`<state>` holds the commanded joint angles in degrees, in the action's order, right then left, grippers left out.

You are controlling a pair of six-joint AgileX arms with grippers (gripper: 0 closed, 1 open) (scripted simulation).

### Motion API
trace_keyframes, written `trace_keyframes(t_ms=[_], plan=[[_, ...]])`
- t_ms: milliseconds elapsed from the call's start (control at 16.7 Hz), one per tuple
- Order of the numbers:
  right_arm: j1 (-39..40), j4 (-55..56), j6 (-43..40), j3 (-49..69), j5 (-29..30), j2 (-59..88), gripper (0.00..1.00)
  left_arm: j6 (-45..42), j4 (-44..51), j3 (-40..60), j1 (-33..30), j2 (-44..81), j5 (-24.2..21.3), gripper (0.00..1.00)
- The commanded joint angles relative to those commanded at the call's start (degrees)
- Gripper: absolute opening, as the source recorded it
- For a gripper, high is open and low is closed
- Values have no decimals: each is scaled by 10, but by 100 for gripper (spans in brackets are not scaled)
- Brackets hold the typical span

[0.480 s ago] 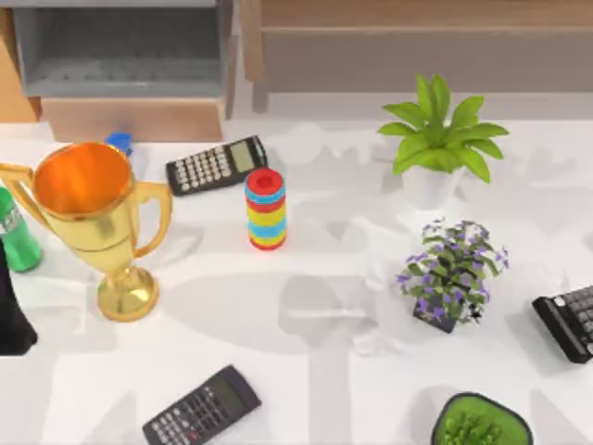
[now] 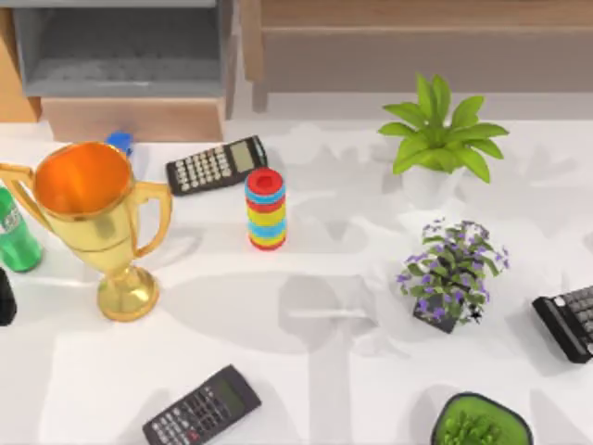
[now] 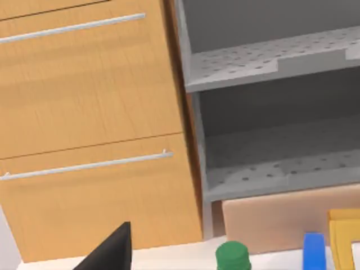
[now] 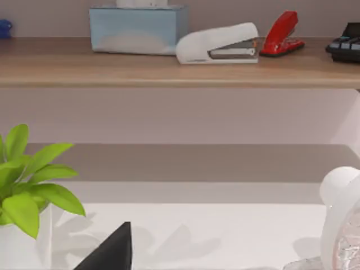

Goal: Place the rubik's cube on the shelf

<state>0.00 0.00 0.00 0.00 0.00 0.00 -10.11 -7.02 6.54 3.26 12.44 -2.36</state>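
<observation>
The rubik's cube is out of view. The shelf [image 2: 417, 14], a long light-brown board with a wooden upright at its left end, runs along the back right of the table. In the right wrist view the shelf [image 4: 169, 70] stands straight ahead, some way off. My left gripper [image 2: 5, 298] is a dark shape at the table's left edge, beside the green bottle [image 2: 14, 236]. A dark part of my left gripper [image 3: 109, 253] faces the wooden drawer cabinet. A dark part of my right gripper [image 4: 109, 253] hangs over the white table.
A gold trophy [image 2: 93, 213], a ring stack [image 2: 266, 210], two calculators [image 2: 216, 164] [image 2: 202, 408], two potted plants [image 2: 435, 139] [image 2: 451, 269] and a keyboard [image 2: 567, 320] crowd the table. A tissue box [image 4: 138, 28], a white stapler [image 4: 218, 44] and a red stapler [image 4: 283, 32] sit on the shelf.
My left arm has drawn back toward the left edge of the top view, so less of it shows. Nothing on the table has moved.
</observation>
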Motion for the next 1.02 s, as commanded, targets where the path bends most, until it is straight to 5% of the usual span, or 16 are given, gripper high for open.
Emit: trace_keyframes(t_ms=[1020], plan=[[0,0,0,0,0,0,100,-666,-492,461,173,975,-197,100]])
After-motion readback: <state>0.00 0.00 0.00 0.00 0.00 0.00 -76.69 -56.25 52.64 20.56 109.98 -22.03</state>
